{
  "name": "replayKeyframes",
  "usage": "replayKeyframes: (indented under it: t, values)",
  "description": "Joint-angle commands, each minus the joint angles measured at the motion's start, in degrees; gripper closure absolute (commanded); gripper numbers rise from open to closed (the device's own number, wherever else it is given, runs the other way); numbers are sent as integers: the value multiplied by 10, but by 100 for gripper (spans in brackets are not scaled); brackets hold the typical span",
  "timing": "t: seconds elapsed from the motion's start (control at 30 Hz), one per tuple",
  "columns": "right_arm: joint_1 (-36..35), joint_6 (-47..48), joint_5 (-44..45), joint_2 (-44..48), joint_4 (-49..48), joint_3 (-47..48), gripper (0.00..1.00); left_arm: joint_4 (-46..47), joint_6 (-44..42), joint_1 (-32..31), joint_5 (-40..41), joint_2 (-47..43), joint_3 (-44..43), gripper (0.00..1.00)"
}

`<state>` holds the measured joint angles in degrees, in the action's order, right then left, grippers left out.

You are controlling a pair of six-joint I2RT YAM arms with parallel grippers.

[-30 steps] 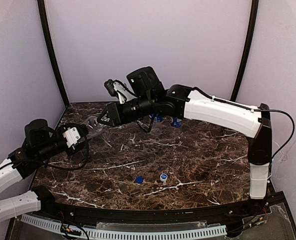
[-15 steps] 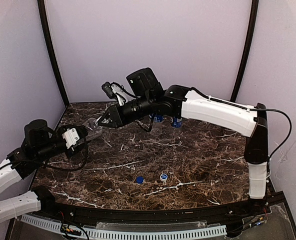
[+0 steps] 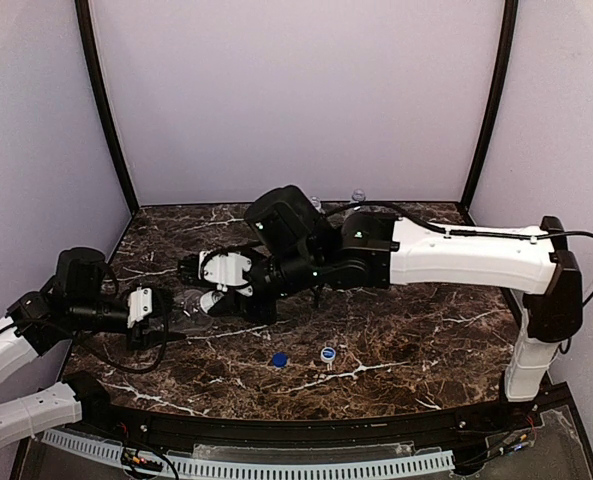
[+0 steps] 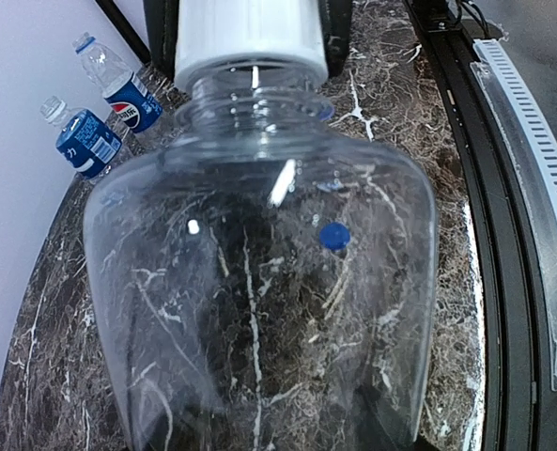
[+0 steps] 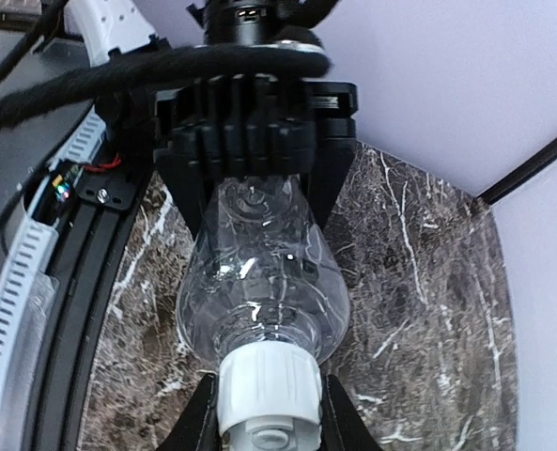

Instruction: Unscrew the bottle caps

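Observation:
The plain clear bottle [image 3: 189, 303] is held tilted well above the table, left of centre. My left gripper [image 3: 174, 318] is shut on its body, which fills the left wrist view [image 4: 259, 282]. My right gripper [image 5: 267, 427] is shut on its white cap [image 5: 267, 385], one finger on each side; the gripper also shows in the top view [image 3: 214, 298]. Two blue caps [image 3: 279, 359] [image 3: 328, 354] lie loose on the table near the front. The two blue-labelled bottles [image 4: 128, 89] [image 4: 85, 141] stand at the back wall, mostly hidden behind my right arm in the top view.
My right arm [image 3: 446, 255] stretches across the table's middle from the right. The marble table [image 3: 426, 330] ends in a black rail [image 3: 306, 430] along the front. Lilac walls close in the back and both sides.
Both grippers have come down and forward from a raised spot near the back left. The bottle came down a little, still tilted and well above the table. My right arm swung down with it.

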<state>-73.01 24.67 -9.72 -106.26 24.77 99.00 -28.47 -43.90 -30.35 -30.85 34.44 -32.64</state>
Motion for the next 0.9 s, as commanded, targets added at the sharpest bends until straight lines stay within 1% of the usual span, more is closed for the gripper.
replayKeyframes:
  t: [0.0, 0.13, 0.2, 0.3, 0.37, 0.4, 0.47, 0.6, 0.63, 0.67, 0.7, 0.73, 0.77, 0.8, 0.87]
  values:
    - [-42, 229, 118, -10, -49, -25, 100, -7, -13, -10, -57, 6, -27, 51]
    - [-62, 344, 195, -14, -70, -40, 100, -23, -19, -9, -63, 7, -28, 51]
    - [-72, 425, 230, -9, -104, -65, 100, -32, -27, -9, -64, 7, -28, 51]
    - [-84, 543, 265, 8, -209, -125, 100, -40, -33, -9, -68, 8, -28, 51]
    - [-87, 611, 263, 21, -279, -159, 100, -41, -34, -9, -70, 10, -28, 51]
    - [-87, 638, 255, 26, -296, -168, 100, -42, -34, -9, -72, 10, -28, 51]
    - [-87, 662, 244, 30, -318, -176, 100, -40, -36, -9, -73, 11, -28, 51]
    - [-87, 671, 243, 27, -330, -179, 100, -36, -29, -9, -69, 8, -29, 51]
    - [-87, 672, 246, 28, -349, -185, 94, -36, -27, -9, -67, 7, -29, 51]
    - [-87, 671, 249, 28, -367, -193, 83, -36, -28, -9, -64, 5, -28, 51]
    - [-87, 666, 253, 30, -378, -195, 68, -36, -28, -9, -63, 4, -28, 51]
    - [-87, 657, 256, 31, -387, -195, 49, -36, -28, -9, -62, 2, -27, 51]
    - [-87, 646, 259, 32, -391, -195, 35, -35, -27, -9, -62, 2, -27, 51]
    - [-87, 638, 263, 34, -399, -198, 26, -33, -26, -9, -61, 2, -27, 51]
    - [-87, 623, 275, 40, -420, -207, 16, -26, -21, -9, -56, 1, -25, 51]
